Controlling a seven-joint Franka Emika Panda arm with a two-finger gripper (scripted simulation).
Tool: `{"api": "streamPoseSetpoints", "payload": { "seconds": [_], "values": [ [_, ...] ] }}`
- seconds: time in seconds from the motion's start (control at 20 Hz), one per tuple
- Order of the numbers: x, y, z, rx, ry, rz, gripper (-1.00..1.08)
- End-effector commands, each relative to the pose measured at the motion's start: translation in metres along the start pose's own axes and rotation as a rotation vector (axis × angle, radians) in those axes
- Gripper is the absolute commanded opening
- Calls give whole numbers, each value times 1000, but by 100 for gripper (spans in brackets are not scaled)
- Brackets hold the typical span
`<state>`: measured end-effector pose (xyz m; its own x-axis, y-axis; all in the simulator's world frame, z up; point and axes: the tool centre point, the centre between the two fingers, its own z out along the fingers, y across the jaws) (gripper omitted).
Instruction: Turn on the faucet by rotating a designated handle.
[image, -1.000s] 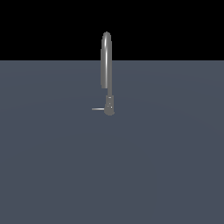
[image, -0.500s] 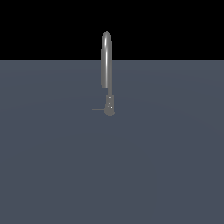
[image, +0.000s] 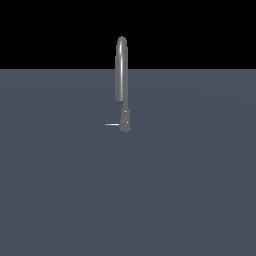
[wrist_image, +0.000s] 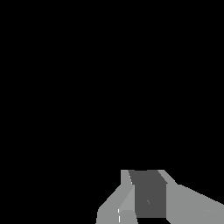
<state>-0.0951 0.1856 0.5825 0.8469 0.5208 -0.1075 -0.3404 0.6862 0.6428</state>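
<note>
The faucet stands upright in the middle of the exterior view, a tall slim grey gooseneck spout on a short thicker base. The handle is a thin pale rod sticking out level from the base toward the exterior view's left. The arm does not show in the exterior view. In the wrist view only grey blocky parts of my gripper show against black. Neither the faucet nor the handle shows there. I cannot tell how the jaws stand.
A flat dark grey-blue surface spreads around the faucet, under a black background. Nothing else stands on it.
</note>
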Motion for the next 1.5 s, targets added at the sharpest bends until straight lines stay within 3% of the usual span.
{"api": "streamPoseSetpoints", "payload": {
  "seconds": [0.0,0.3,0.65,1.2,1.45],
  "values": [
    [17,-12,-11,-38,55,-43,-100],
    [43,-36,-31,-91,147,-116,-100],
    [59,-54,-46,-120,210,-162,-100],
    [55,-61,-21,-105,179,-181,-100],
    [57,-62,-25,-109,188,-183,-100]
  ]
}}
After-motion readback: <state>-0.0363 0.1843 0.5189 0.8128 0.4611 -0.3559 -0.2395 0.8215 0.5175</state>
